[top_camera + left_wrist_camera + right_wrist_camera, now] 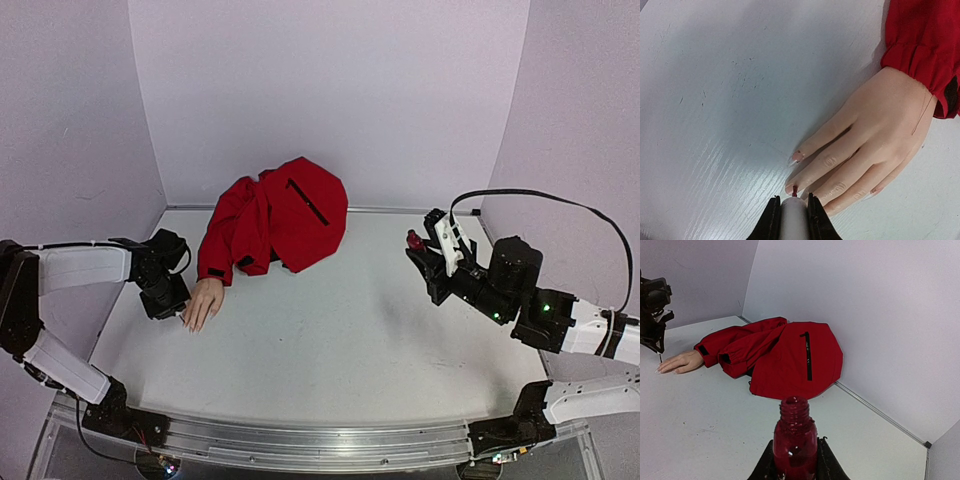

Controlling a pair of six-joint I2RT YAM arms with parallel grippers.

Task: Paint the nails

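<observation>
The left gripper (792, 202) is closed on a white cap (792, 219). The red brush (795, 190) under the cap touches a fingertip of the hand (880, 130). The hand lies palm down at the left of the counter (350, 340), fingers pointing to the near side, and its sleeve (920, 50) runs back to the red jacket (285, 215) at the far wall. Of the nails (798, 156), one beside the brush looks pinkish-red. The right gripper (796, 455), at the right and well apart from the hand, is clamped on an open red bottle (795, 430) held upright.
</observation>
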